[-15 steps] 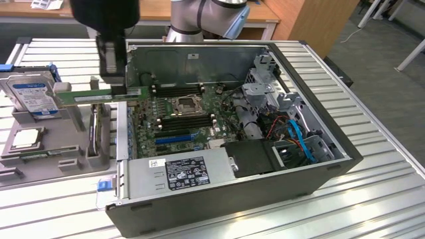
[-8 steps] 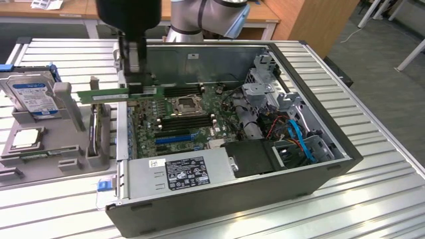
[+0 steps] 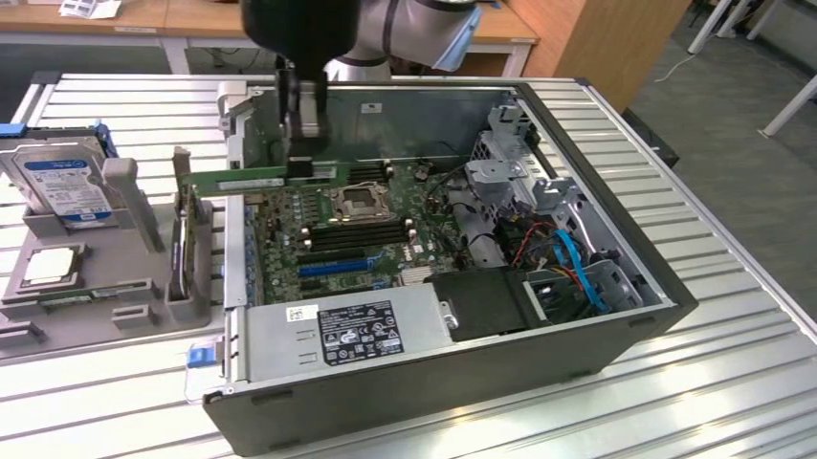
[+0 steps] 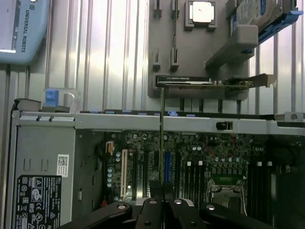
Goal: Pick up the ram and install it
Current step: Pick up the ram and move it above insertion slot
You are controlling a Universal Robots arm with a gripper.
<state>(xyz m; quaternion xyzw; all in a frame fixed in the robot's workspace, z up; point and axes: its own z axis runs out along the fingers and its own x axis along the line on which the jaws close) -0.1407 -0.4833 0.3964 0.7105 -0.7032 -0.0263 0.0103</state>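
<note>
Item: ram (image 3: 249,181), a green stick. I am pinching it near one end, jaws narrow, with the gripper (image 3: 306,169) hanging over the motherboard (image 3: 351,229), upper left of centre in the exterior view. I am judging it light, stiff, thin and fragile, best gripped by its flat faces. The long axis is lying level, the free end pointing to the exterior view's left.

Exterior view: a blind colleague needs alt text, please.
The robot's hand grips a green memory stick over the motherboard of an open computer case. A hard drive stands on a tray at the exterior view's left.
</note>
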